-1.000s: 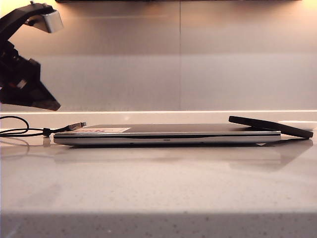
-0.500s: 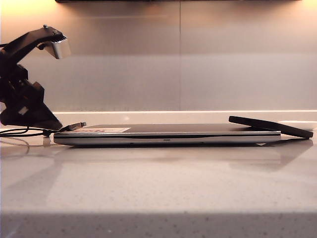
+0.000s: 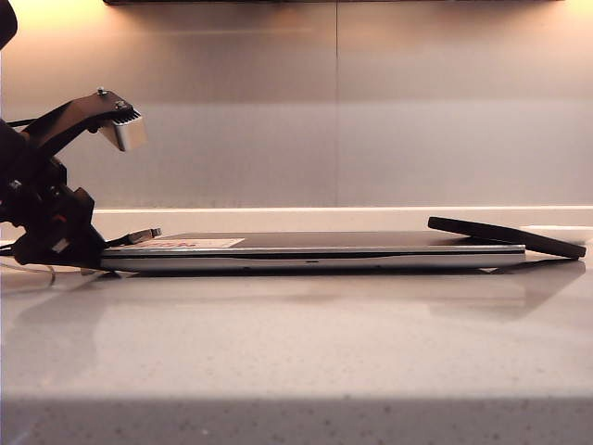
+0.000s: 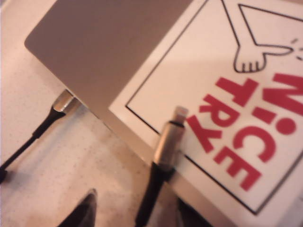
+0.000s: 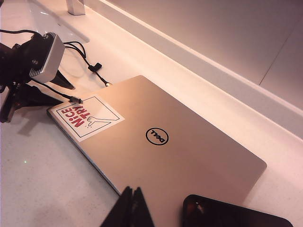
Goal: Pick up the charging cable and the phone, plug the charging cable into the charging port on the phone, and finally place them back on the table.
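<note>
The left end effector [image 3: 69,252] sits low at the left edge of the exterior view, down at counter [image 3: 296,343] level, right at the near-left corner of the closed laptop [image 3: 315,250]. In the left wrist view its two dark fingertips [image 4: 85,213] stand well apart on either side of the charging cable [image 4: 163,156], with clear space between each tip and the cord, so the jaws are wide and nothing is gripped. The cable's silvery plug lies on the laptop lid, its tip resting on the border of the white sticker [image 4: 227,94] with red letters, while the black cord trails off the lid's edge onto the counter. A second black cord [image 4: 42,127] with a metal plug goes into the side of the laptop near the same corner. The phone [image 3: 508,236] lies tilted at the opposite end of the laptop, one end propped on the lid and the other overhanging toward the counter; its charging port cannot be made out. The right end effector [image 5: 131,208] hangs over the laptop's near edge, just beside the phone [image 5: 232,213], its fingers pressed together with nothing between them.
</note>
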Available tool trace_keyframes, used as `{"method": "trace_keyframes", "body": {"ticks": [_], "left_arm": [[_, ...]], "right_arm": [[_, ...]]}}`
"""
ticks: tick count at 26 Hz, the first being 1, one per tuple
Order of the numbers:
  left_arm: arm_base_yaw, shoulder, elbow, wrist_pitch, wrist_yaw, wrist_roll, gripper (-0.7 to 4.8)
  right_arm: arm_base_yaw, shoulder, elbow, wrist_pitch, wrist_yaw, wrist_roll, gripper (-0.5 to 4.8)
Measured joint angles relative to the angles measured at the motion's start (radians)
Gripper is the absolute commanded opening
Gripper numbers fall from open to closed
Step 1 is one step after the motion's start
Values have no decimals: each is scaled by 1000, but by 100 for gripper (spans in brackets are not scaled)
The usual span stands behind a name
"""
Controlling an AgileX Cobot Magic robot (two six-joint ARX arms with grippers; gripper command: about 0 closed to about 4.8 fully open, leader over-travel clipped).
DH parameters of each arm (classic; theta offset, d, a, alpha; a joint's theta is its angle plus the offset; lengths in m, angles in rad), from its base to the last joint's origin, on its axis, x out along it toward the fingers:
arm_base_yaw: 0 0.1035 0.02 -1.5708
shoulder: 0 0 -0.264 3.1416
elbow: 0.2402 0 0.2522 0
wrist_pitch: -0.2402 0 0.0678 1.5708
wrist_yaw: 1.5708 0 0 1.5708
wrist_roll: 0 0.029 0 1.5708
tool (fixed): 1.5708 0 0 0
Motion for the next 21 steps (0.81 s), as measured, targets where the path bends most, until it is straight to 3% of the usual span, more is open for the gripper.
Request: {"method": "trace_keyframes", "body": {"ticks": [6, 8, 10, 17, 21], "left_arm": [[2, 46, 2, 70, -4, 0, 209], [2, 58, 2, 85, -8, 0, 183], [2, 64, 4, 87, -4, 0, -11], [-1, 69, 6, 74, 10, -14, -6], [-1, -3, 47, 18, 10, -166, -6]], "right_arm": [[-2, 0, 0, 0, 0, 0, -5], [-2, 0, 0, 0, 0, 0, -5], [-2, 0, 0, 0, 0, 0, -5], [-2, 0, 0, 0, 0, 0, -5], [-2, 0, 0, 0, 0, 0, -5]]}}
